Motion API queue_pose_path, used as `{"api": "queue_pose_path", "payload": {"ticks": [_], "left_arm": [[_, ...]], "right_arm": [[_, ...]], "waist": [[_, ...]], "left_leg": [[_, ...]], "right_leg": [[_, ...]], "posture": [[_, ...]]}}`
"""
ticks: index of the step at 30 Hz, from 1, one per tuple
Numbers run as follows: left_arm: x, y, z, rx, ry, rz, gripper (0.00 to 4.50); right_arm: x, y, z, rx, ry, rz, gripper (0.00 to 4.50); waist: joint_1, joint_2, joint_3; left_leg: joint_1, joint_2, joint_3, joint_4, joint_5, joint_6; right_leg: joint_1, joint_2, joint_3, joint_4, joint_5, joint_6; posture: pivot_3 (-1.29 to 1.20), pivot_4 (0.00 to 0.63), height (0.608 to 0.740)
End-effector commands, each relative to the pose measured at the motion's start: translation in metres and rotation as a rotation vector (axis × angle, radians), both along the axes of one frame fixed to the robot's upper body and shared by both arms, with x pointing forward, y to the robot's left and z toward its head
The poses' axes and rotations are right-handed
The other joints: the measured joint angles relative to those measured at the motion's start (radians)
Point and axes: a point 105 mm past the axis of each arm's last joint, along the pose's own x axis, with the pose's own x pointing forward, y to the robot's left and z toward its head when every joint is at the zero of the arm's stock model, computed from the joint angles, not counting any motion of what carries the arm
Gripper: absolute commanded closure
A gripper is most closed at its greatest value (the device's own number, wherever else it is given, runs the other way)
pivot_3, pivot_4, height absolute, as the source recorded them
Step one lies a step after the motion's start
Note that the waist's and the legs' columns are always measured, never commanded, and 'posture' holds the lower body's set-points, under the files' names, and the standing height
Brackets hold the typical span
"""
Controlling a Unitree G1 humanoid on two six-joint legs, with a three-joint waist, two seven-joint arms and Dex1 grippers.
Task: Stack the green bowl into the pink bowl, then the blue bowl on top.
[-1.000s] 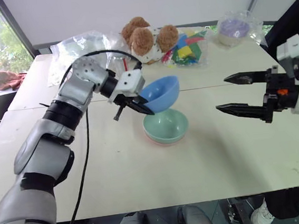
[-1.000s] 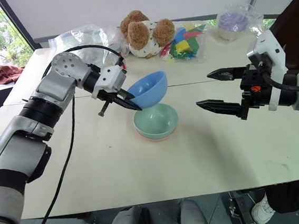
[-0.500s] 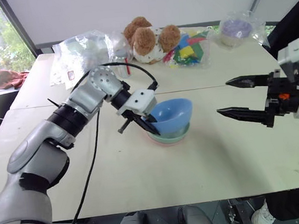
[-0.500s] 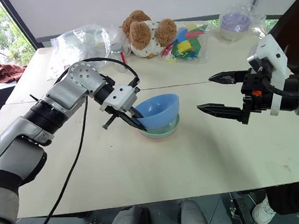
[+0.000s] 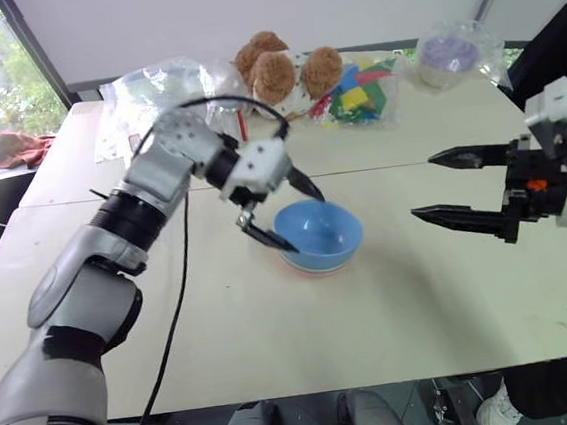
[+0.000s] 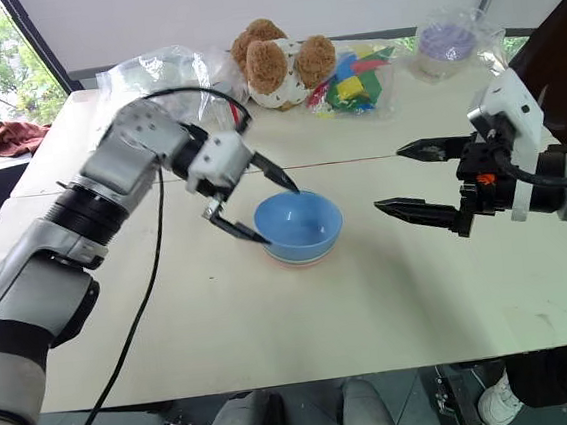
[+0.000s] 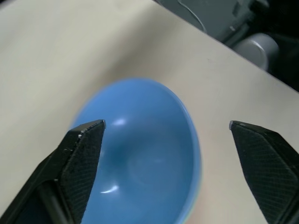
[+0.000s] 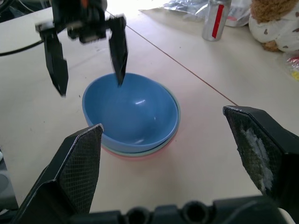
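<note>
On the pale table [image 5: 393, 302], the round sky-blue plastic bowl [image 5: 320, 231] is sitting nested atop the mint-green [image 8: 161, 147] and salmon-pink [image 8: 135, 157] bowls; the left gripper [image 5: 282, 213] is hovering beside it, jaws spread, the right gripper [image 5: 447, 187] gaping empty

bare table [image 5: 393, 302] around the blue bowl [image 5: 319, 233], left gripper [image 5: 282, 215] spread just above its rim

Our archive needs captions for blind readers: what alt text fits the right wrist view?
A blue bowl sits nested in a green bowl and a pink bowl on a pale table. The left gripper hangs above it with jaws open, and the right gripper frames the stack with open jaws.
</note>
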Motion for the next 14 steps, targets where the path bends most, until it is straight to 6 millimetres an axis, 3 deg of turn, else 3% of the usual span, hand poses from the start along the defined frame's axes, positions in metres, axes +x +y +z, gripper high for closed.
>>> {"api": "queue_pose_path", "payload": {"ticks": [1,7,14], "left_arm": [[0.0,0.034,0.046,-0.159,0.014,0.12,0.04],[-0.007,0.083,0.049,-0.234,0.12,0.386,0.04],[-0.031,0.125,0.022,-0.246,0.212,0.633,0.04]], "right_arm": [[-0.002,0.0,0.004,-0.043,-0.033,0.01,0.0],[0.002,-0.005,-0.006,-0.084,-0.004,0.027,0.0],[0.004,-0.005,-0.014,-0.125,0.041,0.087,0.0]], "waist": [[-0.011,0.0,0.0],[-0.022,0.001,-0.001],[-0.018,0.001,0.0]], "left_leg": [[0.0,0.0,0.0,0.0,0.0,0.0],[0.001,0.001,-0.001,-0.001,0.002,-0.003],[0.002,0.001,-0.001,0.0,0.003,-0.005]], "right_leg": [[0.0,0.0,0.0,0.0,0.0,0.0],[0.0,0.0,0.001,0.001,0.0,0.0],[0.001,-0.001,0.001,0.001,0.0,0.0]], "posture": [[0.0,0.15,0.74],[0.0,0.15,0.74],[0.0,0.15,0.74]]}}
